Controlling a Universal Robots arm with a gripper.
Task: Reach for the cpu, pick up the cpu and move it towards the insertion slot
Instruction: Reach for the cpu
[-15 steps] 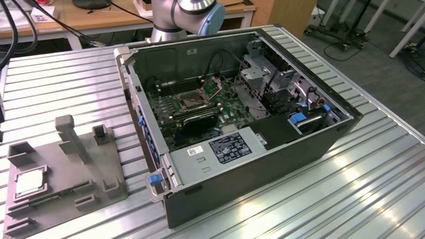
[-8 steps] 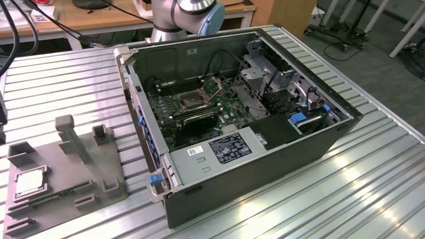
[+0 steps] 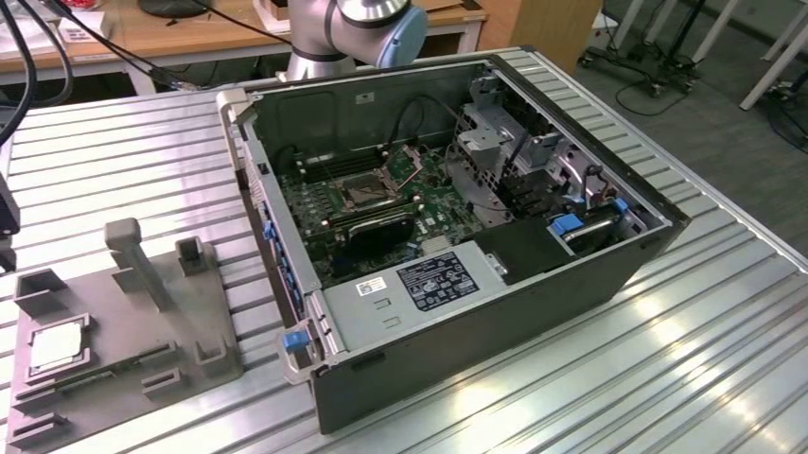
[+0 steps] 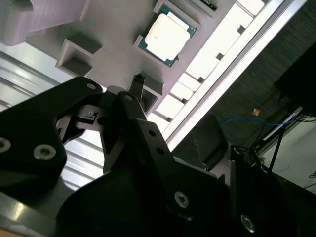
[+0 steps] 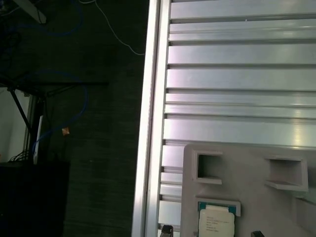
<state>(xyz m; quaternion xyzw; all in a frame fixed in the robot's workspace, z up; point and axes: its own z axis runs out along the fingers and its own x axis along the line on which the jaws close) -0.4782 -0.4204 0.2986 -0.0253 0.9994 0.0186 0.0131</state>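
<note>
The cpu (image 3: 53, 348), a thin square chip with a silvery-white face, lies flat in a recess of the grey fixture plate (image 3: 127, 322) at the exterior view's left. Both wrist views look down on the cpu (image 4: 168, 37) (image 5: 216, 223) from above. My gripper (image 5: 212, 232) hovers over it, open, one dark fingertip on each side of the chip and not touching it. One of the fingers (image 4: 140, 86) shows past the black gripper body in the second wrist view. The insertion slot (image 3: 360, 192), a square dark socket with a metal frame, sits on the motherboard inside the open computer case (image 3: 505, 312).
The fixture plate carries upright grey blocks (image 3: 132, 255) and open pockets (image 5: 207, 167) near the chip. The ribbed metal table's edge (image 5: 153, 123) runs close by, with dark floor and cables (image 5: 74, 98) beyond it. The arm's base (image 3: 341, 33) stands behind the case.
</note>
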